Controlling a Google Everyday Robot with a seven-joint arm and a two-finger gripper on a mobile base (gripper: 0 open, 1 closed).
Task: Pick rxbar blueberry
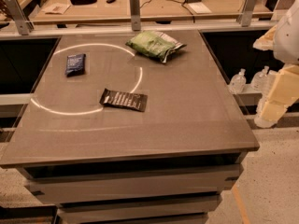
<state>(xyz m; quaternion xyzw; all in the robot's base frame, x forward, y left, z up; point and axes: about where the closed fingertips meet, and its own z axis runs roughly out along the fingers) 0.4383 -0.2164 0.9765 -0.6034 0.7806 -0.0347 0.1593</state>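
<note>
The rxbar blueberry (75, 64) is a small flat dark navy wrapper lying on the left rear part of the grey table (187, 115). A longer black-brown bar wrapper with white text (124, 100) lies near the table's middle. A crinkled green bag (155, 45) lies at the rear centre. My arm comes in at the right edge of the view, and its pale blocky gripper (275, 101) hangs beside the table's right side, far from the rxbar and holding nothing that shows.
A metal rail with posts (135, 3) runs behind the table, with a cluttered wooden desk beyond. Clear bottles (238, 82) stand on a low shelf to the right. Drawers sit under the table's front edge.
</note>
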